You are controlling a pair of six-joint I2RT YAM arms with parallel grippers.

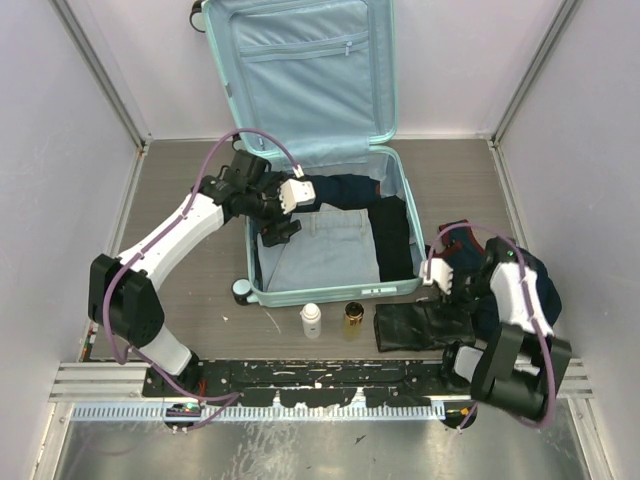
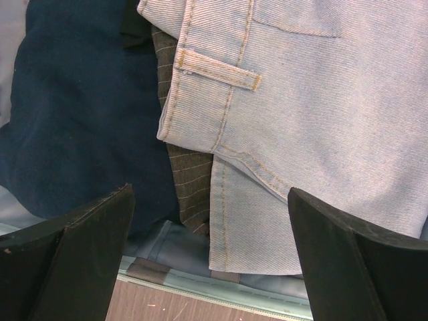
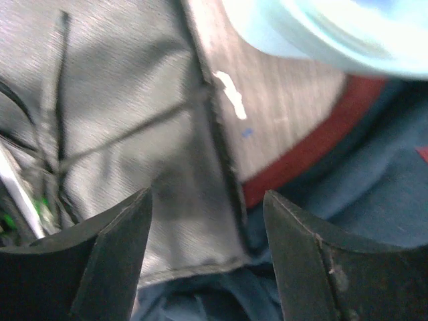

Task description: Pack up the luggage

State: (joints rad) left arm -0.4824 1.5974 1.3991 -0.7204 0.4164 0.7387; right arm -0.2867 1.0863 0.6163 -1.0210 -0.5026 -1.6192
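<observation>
The luggage (image 1: 398,180) lies open at the back of the table, lid (image 1: 300,70) propped up. Its base holds light denim jeans (image 1: 325,250), a navy garment (image 1: 345,190) and a black garment (image 1: 393,240). My left gripper (image 1: 280,228) hangs open over the base's left side. In the left wrist view its jaws (image 2: 210,254) are wide apart and empty above the jeans' (image 2: 301,134) corner, the navy cloth (image 2: 73,120) and the luggage rim (image 2: 234,291). My right gripper (image 1: 447,280) is just right of the luggage, open (image 3: 207,254) over a dark pouch's (image 3: 134,134) edge and a navy garment with a red band (image 3: 314,147).
A white bottle (image 1: 311,320) and an amber jar (image 1: 353,320) stand on the table in front of the luggage. A black pouch (image 1: 415,325) lies flat at the front right. A brown striped cloth (image 2: 190,180) shows under the jeans. Grey walls close in both sides.
</observation>
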